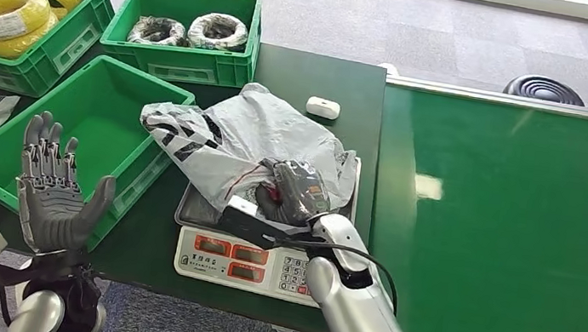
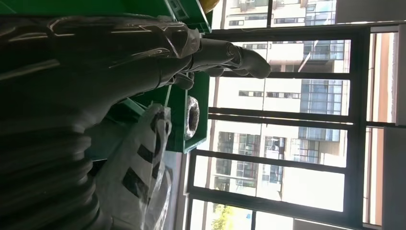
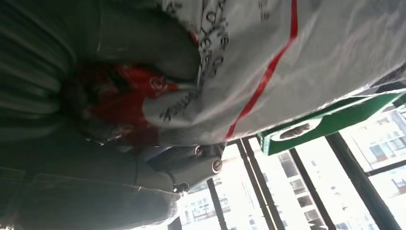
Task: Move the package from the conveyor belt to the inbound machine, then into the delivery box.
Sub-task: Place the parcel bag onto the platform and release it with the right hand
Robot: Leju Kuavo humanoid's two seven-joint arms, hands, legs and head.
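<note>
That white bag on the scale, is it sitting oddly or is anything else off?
Somewhat. The bag is crumpled and overhangs the scale toward the empty crate, not lying flat on the tray. The right hand grips its near edge; the left hand is raised, open. Nothing looks spilled or torn.

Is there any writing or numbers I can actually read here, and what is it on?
Scale keypad: digits "4 5 6" and "1 2 3", barely legible.
Red displays on the scale: too small to read.
Black print on the package: turned and blurred, unreadable.
Label on the yellow coil: unreadable.
</note>
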